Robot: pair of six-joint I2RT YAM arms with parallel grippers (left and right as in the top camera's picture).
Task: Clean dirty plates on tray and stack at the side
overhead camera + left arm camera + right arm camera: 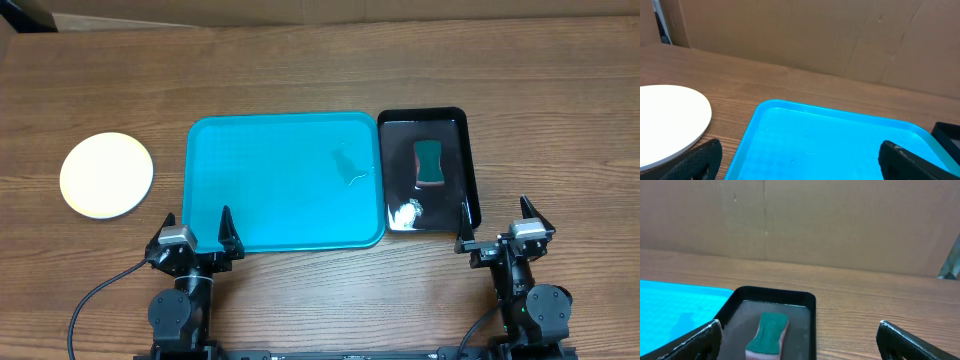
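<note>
Left gripper (197,222) and right gripper (495,225) stand jaws apart at the table's (560,100) near edge. The tray (280,180) lies mid-table, with the black tray (472,170) against its right rim. A plate (107,176), perhaps a stack, sits on open wood to the left.

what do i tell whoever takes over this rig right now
Left gripper: open, empty, at the near edge of the large turquoise plastic tray.
Right gripper: open, empty, by the small glossy black tray holding the green sponge.
Turquoise tray: no plates on it.
A round white plastic plate lies on the table left of it; others beneath cannot be told.
Left: probably only checking that stack.
</note>
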